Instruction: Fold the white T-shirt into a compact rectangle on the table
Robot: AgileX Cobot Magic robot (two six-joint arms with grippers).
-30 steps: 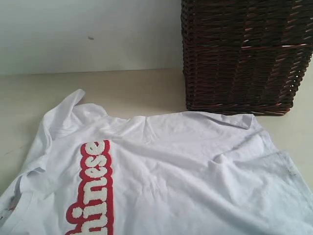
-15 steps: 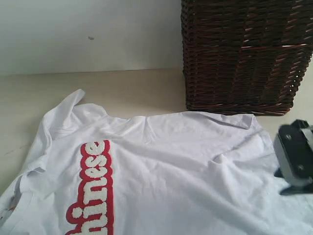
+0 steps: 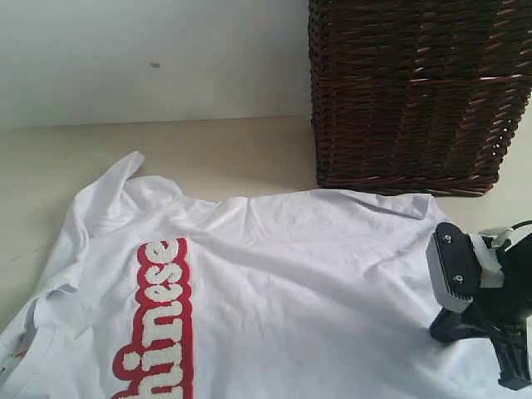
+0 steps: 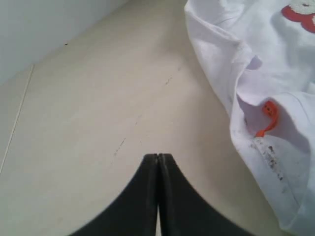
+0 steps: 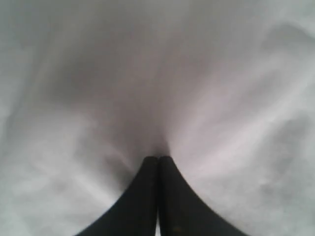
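Cloth fills the near half of the exterior view. The T-shirt [image 3: 299,283] lies front up, spread on the table [image 3: 233,150], and runs out of the picture at 6 o'clock. Its long axis goes 9 to 3 o'clock, with the neck end at 8 to 9 and the bottom end toward 3. The lettering [image 3: 162,316], white in a red outline, crosses that axis, climbing from 6 toward 12 and reading "hinese" in what shows.

Over at 4 o'clock the right gripper [image 3: 442,331] is down on the body of the shirt, near its bottom end and well apart from the lettering. Its wrist view is white cloth all round. The jaws are clenched with no gap, tips sunk into the fabric and creases fanning out from that spot, but no pinch of shirt is in the grip.

The left gripper [image 4: 157,157] shows in its own wrist view only. Its jaws are pressed together on nothing, over bare table, with the shirt off to one side and apart from the tips. The nearest part of the shirt there is the collar [image 4: 248,147], flecked with dark marks, an orange tag [image 4: 268,118] curling inside it.

Farther back, one sleeve [image 3: 116,179] pokes toward 11 o'clock, then comes bare table. At 1 to 2 o'clock a dark wicker basket [image 3: 416,91] stands just behind the shirt's far edge; touching or not, I cannot tell. A pale wall [image 3: 150,58] stands behind.
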